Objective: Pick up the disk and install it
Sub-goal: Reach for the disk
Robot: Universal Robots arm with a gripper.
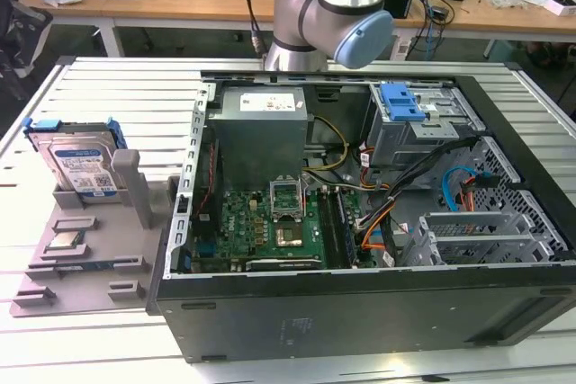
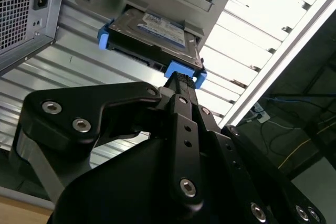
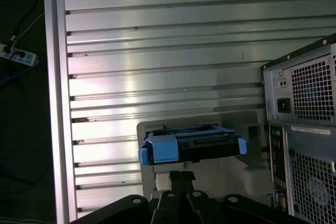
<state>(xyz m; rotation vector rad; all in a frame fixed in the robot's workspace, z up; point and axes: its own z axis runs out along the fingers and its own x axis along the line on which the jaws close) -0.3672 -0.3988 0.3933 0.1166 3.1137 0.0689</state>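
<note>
The disk [image 1: 85,164], a silver hard drive with a white-and-blue label in a bright blue caddy, stands on edge in a slot of the grey holder [image 1: 81,267] at the exterior view's left. Both wrist views show the disk [image 2: 152,32] [image 3: 191,148] beyond my black fingers, still seated in the holder. My gripper [image 2: 181,78] [image 3: 181,176] hangs off from it, touching nothing, its fingers brought together with nothing between them. The arm's grey and blue joints [image 1: 324,15] rise behind the computer case.
The open computer case [image 1: 360,312] lies on the slatted aluminium table [image 1: 108,78], right of the holder. Inside it are a motherboard [image 1: 270,222], cables and a drive cage with a blue latch [image 1: 400,101]. A small square silver chip [image 1: 65,242] rests on the holder.
</note>
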